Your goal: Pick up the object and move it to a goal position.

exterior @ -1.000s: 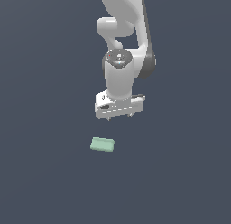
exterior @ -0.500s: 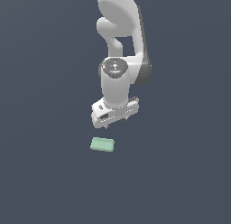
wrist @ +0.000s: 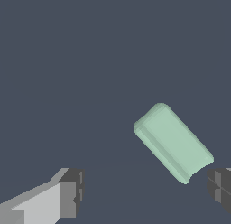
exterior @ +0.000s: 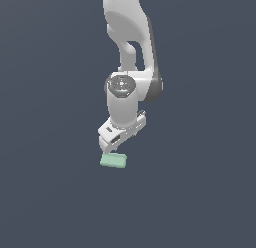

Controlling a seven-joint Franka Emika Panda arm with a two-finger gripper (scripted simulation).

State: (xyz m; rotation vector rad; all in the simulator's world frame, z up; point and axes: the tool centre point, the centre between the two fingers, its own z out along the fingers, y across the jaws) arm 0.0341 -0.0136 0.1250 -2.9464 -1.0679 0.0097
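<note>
The object [exterior: 113,160] is a small pale mint-green flat block lying on the dark grey floor. In the exterior view my white gripper [exterior: 116,148] hangs just behind it, its underside just above the block's far edge. The wrist view shows the object [wrist: 173,142] lying askew between the two dark fingertips [wrist: 72,193], closer to the one at the frame's edge [wrist: 219,188]. My gripper [wrist: 145,191] is open, with a wide gap and nothing held.
The white arm [exterior: 129,47] rises from behind the gripper toward the top of the exterior view. Plain dark grey floor [exterior: 200,192] surrounds the block on every side.
The arm has come down and shifted toward the exterior view's left, and the gripper has turned. It now hangs just behind the block, which has not moved.
</note>
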